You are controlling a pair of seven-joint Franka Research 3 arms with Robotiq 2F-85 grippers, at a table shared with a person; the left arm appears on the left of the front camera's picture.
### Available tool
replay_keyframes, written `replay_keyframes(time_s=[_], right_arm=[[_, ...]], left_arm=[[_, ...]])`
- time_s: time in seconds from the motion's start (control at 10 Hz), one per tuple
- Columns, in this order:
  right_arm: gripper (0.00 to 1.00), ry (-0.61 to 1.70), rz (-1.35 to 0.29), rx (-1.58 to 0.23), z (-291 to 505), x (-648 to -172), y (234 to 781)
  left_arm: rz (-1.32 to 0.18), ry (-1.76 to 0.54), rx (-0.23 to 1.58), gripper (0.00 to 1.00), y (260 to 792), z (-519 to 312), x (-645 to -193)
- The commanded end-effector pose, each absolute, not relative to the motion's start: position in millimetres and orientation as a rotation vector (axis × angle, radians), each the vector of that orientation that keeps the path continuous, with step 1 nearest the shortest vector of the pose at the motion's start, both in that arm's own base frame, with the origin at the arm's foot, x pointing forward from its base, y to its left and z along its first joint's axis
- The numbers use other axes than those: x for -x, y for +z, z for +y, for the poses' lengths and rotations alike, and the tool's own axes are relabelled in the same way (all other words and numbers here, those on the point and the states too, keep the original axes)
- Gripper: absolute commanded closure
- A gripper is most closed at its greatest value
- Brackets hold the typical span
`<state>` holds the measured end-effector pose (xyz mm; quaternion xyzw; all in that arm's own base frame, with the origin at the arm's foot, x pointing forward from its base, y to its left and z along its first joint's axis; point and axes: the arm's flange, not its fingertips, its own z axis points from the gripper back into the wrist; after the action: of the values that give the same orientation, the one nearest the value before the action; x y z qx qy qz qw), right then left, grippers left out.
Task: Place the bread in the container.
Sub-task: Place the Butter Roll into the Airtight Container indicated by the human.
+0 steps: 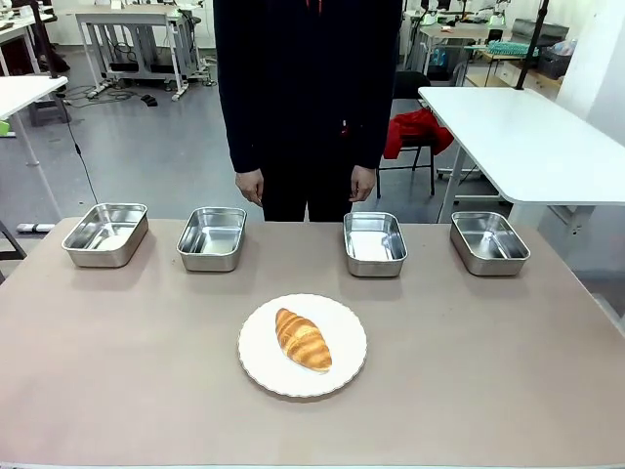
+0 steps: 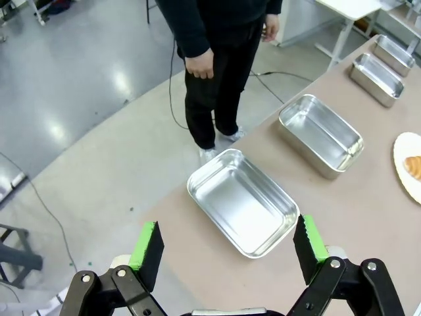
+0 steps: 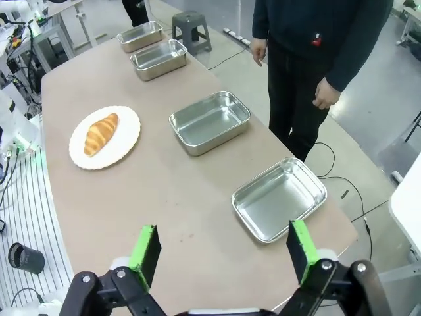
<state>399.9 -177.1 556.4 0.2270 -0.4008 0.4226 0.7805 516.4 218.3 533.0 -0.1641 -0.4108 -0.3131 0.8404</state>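
- I see no words or numbers that I can read.
- The person's dark top has a little red mark on it. It is too small for me to tell what it says.

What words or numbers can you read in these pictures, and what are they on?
None can be read.
Red mark on the person's dark top: too small to tell whether it holds letters.
Pans, plate and croissant: no print on them.
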Motion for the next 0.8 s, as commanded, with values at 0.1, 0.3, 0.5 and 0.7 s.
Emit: replay_keyframes(time_s=[0.1, 0.3, 0.5, 0.7], right_arm=[[0.0, 0.96, -0.86, -0.545, -215, -390, 558], [0.0, 0.988, -0.85, -0.567, -228, -376, 558], [0.0, 1.017, -0.842, -0.565, -227, -367, 558], [0.0, 1.021, -0.853, -0.554, -230, -360, 561]], left_arm=[[-0.89, -0.68, 0.426, 0.0, 542, 236, -498], [-0.911, -0.669, 0.483, 0.0, 552, 235, -476], [-0.917, -0.682, 0.503, 0.0, 556, 228, -457], [-0.911, -0.673, 0.517, 0.0, 552, 225, -453]])
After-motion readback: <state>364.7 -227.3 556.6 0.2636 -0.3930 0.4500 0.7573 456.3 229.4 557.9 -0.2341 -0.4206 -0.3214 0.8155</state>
